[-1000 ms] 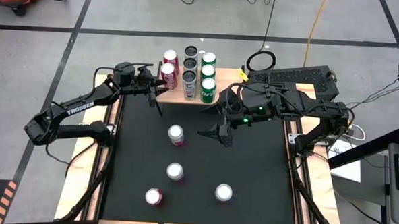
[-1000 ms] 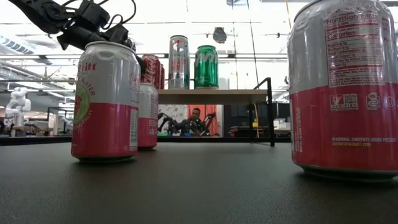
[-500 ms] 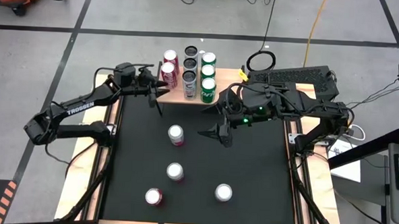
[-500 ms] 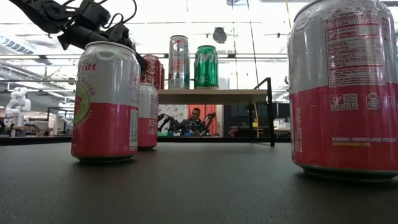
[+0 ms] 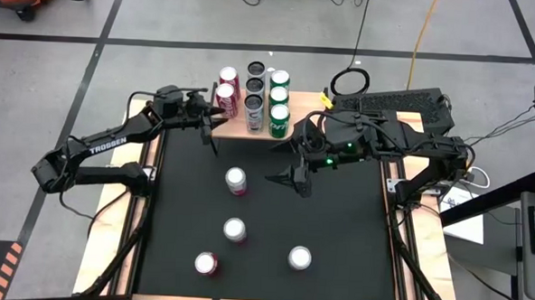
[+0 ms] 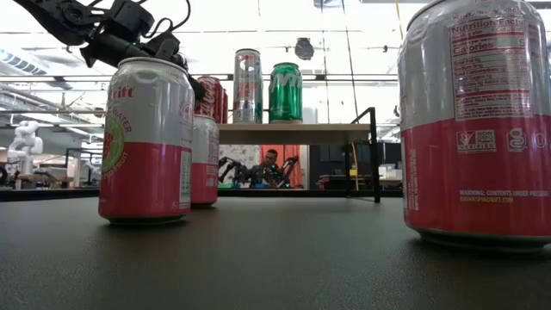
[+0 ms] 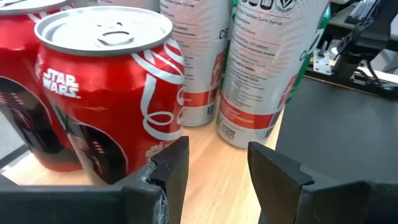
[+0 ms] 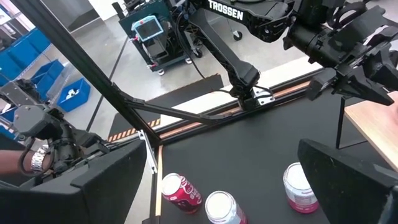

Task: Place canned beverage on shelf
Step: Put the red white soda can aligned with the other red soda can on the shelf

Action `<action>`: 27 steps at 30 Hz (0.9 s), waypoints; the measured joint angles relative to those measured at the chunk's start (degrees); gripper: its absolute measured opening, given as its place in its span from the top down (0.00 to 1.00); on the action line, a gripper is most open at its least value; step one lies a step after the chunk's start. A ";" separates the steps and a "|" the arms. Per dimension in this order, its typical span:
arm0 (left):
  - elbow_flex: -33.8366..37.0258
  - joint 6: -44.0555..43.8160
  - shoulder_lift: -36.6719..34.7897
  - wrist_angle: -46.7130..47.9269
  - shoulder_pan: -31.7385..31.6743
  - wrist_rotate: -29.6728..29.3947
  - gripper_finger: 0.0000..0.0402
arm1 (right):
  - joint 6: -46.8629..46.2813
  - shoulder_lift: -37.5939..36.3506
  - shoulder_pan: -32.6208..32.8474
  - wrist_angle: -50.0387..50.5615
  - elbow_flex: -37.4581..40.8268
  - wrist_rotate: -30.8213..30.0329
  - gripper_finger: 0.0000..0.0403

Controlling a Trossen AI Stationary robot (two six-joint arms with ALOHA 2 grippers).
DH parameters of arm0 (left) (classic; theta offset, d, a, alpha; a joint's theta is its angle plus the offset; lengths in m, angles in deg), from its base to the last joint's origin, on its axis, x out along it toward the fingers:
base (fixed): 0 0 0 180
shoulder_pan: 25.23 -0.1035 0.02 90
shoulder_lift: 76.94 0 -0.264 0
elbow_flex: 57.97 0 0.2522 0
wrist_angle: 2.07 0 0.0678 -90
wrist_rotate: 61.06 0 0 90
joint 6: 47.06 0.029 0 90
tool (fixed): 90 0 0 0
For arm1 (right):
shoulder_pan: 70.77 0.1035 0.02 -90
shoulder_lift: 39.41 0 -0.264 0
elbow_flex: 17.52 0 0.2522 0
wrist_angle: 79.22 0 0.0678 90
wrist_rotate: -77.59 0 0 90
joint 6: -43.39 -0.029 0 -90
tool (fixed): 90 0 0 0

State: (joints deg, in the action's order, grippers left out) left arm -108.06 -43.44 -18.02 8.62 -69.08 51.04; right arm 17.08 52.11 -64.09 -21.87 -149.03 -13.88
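The left gripper (image 5: 217,114) is parked at the shelf's (image 5: 297,130) left edge, jaws partly open beside a red Coca-Cola can (image 7: 102,87) set there; nothing seems to be gripped, though contact is hard to judge. Eight cans are lined up on the shelf. The right gripper (image 5: 289,164) is hung wide open and empty over the black mat (image 5: 337,225), where four cans are left.

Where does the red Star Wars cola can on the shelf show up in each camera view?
High view: the red cola can sits at the shelf's left edge, beside the left pincer.
Low view: only a red sliver shows behind the near pink-and-white can.
Left wrist view: large, upper left.
Right wrist view: not in it.
Shared landmark: the light-wood shelf.
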 joint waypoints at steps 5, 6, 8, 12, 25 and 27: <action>0.00 -0.84 0.00 -0.02 0.13 1.22 0.59 | -0.65 0.00 0.00 -0.02 0.00 0.00 0.01; 0.00 -1.51 0.00 -0.07 0.19 1.86 0.59 | -0.65 0.00 0.01 -0.02 0.00 0.00 0.01; 0.00 -2.99 -0.02 -0.74 0.67 3.35 0.59 | -0.68 0.00 0.12 -0.01 0.00 0.00 0.01; -0.49 -7.04 -2.28 -1.20 2.27 4.80 0.59 | -1.85 0.00 0.13 0.00 0.00 0.02 0.01; -3.58 -12.38 -18.93 12.48 17.80 -4.70 0.59 | -6.17 0.02 2.25 7.17 -0.02 0.06 0.01; -4.64 -12.92 -20.80 16.48 21.66 -5.84 0.59 | -7.00 0.02 3.38 9.44 -0.02 0.09 0.01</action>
State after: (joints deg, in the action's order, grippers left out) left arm -112.70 -56.36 -38.82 25.10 -47.42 45.20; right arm 10.08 52.13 -60.72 -12.43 -149.06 -13.79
